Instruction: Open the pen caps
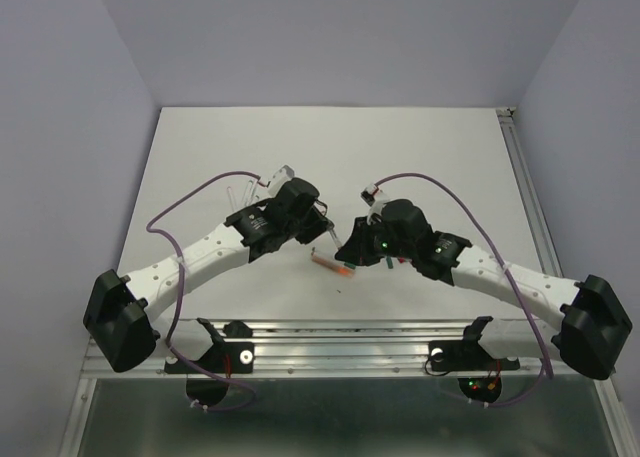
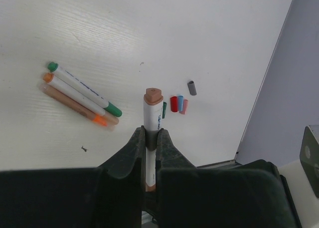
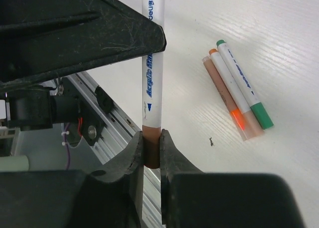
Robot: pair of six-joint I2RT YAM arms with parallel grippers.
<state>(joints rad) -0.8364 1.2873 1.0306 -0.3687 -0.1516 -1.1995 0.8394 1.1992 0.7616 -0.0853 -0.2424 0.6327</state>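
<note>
A white pen (image 2: 151,119) with brown ends is held off the table, and my left gripper (image 2: 152,134) is shut on its barrel. My right gripper (image 3: 151,139) is shut on the brown pen cap (image 3: 151,149) at one end of this pen (image 3: 152,73). In the top view, the left gripper (image 1: 325,233) and right gripper (image 1: 350,247) meet over the table's near middle. Loose pen caps lie on the table: green (image 2: 164,110), red (image 2: 173,104), blue (image 2: 180,102), pink (image 2: 185,107) and grey (image 2: 192,88).
Three capped pens lie side by side on the table: green (image 2: 84,89), orange (image 2: 75,99) and brown (image 2: 64,99). They also show in the right wrist view (image 3: 238,91). A metal rail (image 1: 340,329) runs along the near table edge.
</note>
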